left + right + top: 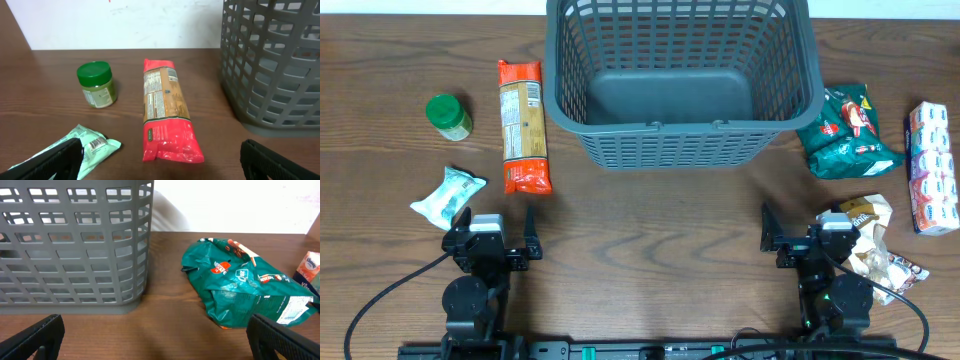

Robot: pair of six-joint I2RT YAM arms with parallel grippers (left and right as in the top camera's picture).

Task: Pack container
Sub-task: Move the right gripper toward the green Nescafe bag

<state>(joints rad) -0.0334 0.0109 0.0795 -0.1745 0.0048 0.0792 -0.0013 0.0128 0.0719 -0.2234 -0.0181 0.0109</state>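
The dark grey lattice container (682, 125) stands empty at the back middle of the table; it also shows in the left wrist view (272, 65) and the right wrist view (75, 250). My left gripper (492, 243) rests open and empty near the front left edge, its fingers spread wide (160, 162). My right gripper (807, 237) rests open and empty near the front right edge, fingers wide (160, 337). Both are well short of the container.
Left of the container lie a red pasta packet (523, 125), a green-lidded jar (448, 116) and a pale green packet (448, 196). On the right lie a green snack bag (847, 132), a white tissue pack (931, 166) and a crumpled brown wrapper (876, 240).
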